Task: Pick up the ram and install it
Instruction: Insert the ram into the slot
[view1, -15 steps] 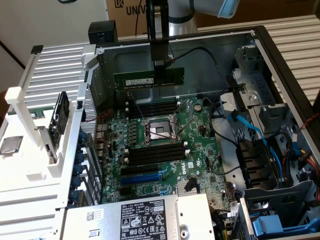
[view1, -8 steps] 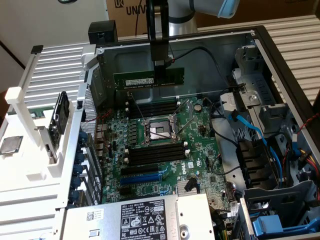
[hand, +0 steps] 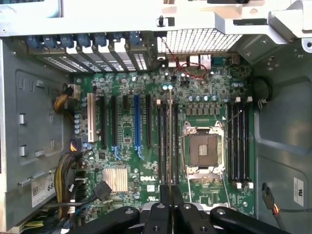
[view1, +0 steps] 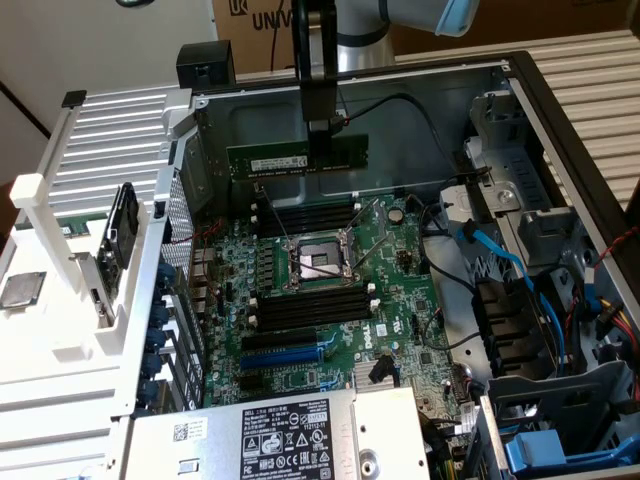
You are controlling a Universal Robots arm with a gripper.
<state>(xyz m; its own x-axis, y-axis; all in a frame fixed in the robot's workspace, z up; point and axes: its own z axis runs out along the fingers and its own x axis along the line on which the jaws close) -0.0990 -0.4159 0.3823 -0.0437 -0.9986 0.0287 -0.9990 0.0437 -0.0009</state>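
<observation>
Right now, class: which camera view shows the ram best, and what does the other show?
The exterior view: the ram shows its flat green side and white label, held by the gripper above the motherboard. The wrist view shows the ram edge-on, a thin strip ahead of the fingers.
</observation>
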